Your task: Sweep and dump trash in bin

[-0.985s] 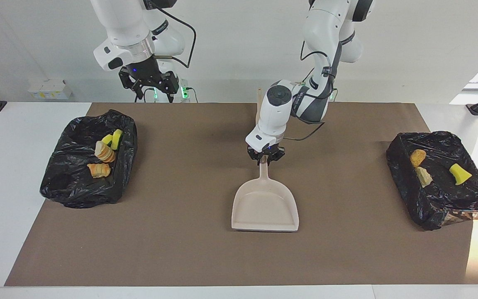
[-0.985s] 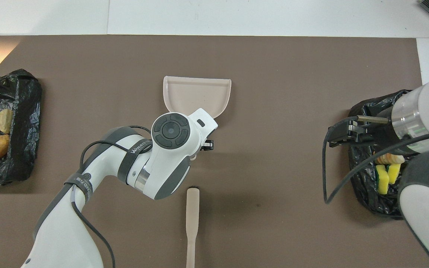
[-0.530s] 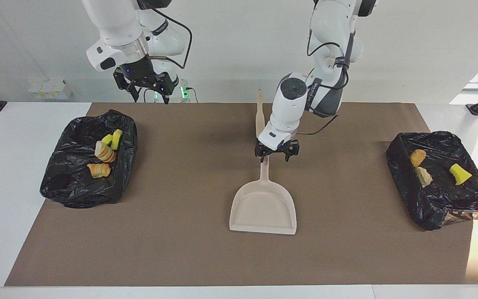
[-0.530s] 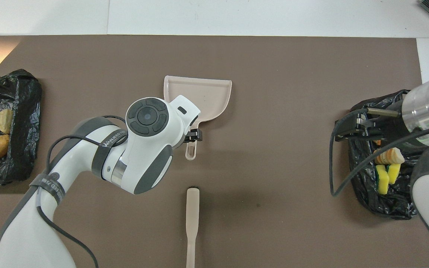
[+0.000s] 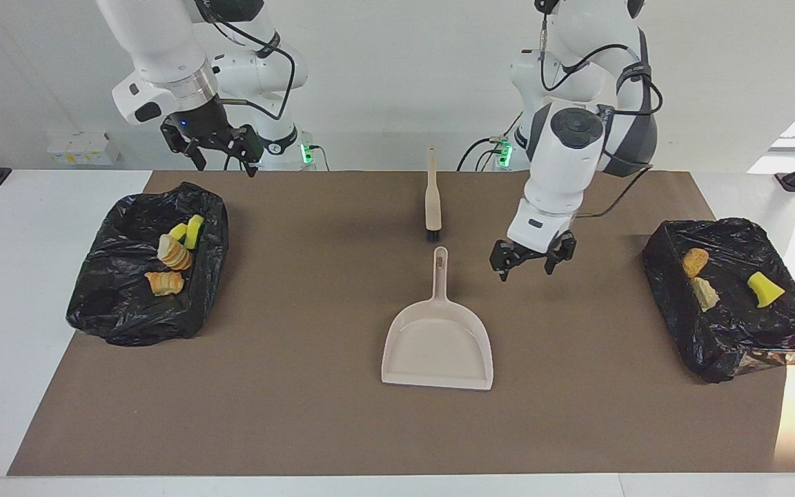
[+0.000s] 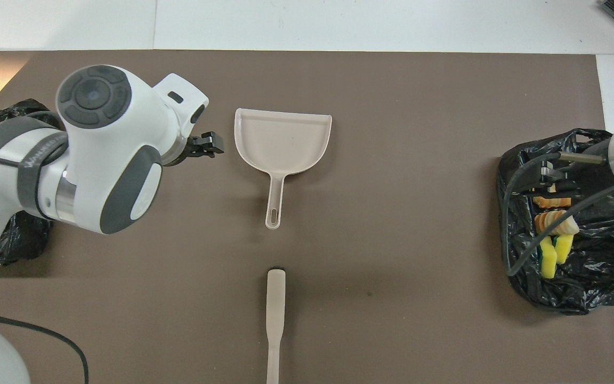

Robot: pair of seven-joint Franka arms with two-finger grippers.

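Observation:
The beige dustpan (image 5: 437, 342) lies flat on the brown mat, its handle (image 5: 441, 269) pointing at the robots; it also shows in the overhead view (image 6: 283, 141). My left gripper (image 5: 534, 261) is open and empty, raised over the mat beside the handle, toward the left arm's end (image 6: 208, 146). My right gripper (image 5: 212, 148) is open and empty, high over the bin (image 5: 128, 317) at the right arm's end. That bin holds yellow wedges (image 5: 189, 231) and striped rolls (image 5: 173, 255). The other bin (image 5: 735, 345) holds a yellow wedge (image 5: 764, 288) and two tan-orange pieces (image 5: 695, 261).
A beige brush (image 5: 432, 200) lies on the mat nearer to the robots than the dustpan, in line with its handle (image 6: 275, 314). Both bins are lined with black bags. In the overhead view my left arm covers most of the bin (image 6: 24, 240) at its end.
My left gripper has let go of the dustpan handle, opened, risen and moved toward the left arm's end. The dustpan lies still. My right gripper has drifted toward its own end.

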